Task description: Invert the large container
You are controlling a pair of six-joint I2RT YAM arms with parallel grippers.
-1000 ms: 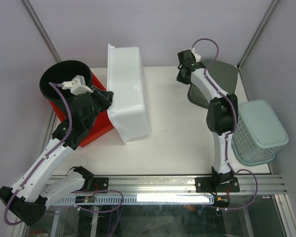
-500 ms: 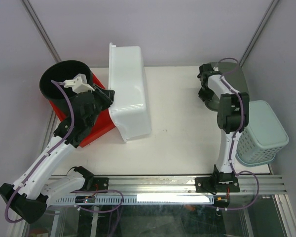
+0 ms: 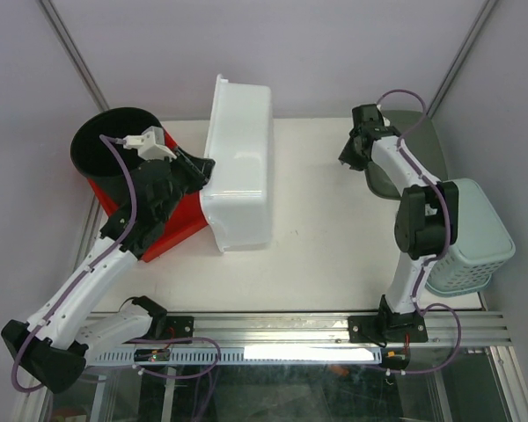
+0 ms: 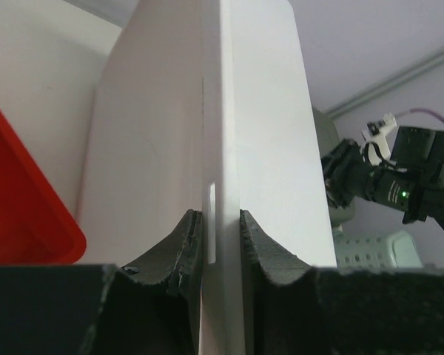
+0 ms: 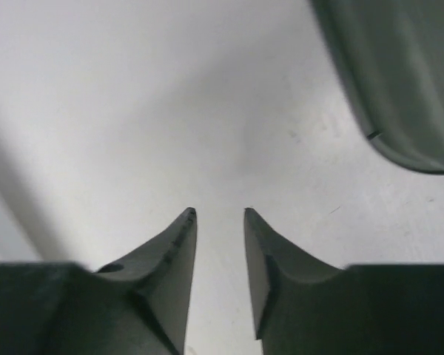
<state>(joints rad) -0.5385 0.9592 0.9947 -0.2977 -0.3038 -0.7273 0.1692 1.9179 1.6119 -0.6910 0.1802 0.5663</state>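
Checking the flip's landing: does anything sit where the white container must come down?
Nothing visible on the table just to its right; the red tray lies close beside the container, near the left gripper.

No text, label, brand mark, number or sign could be read on anything in the three views.
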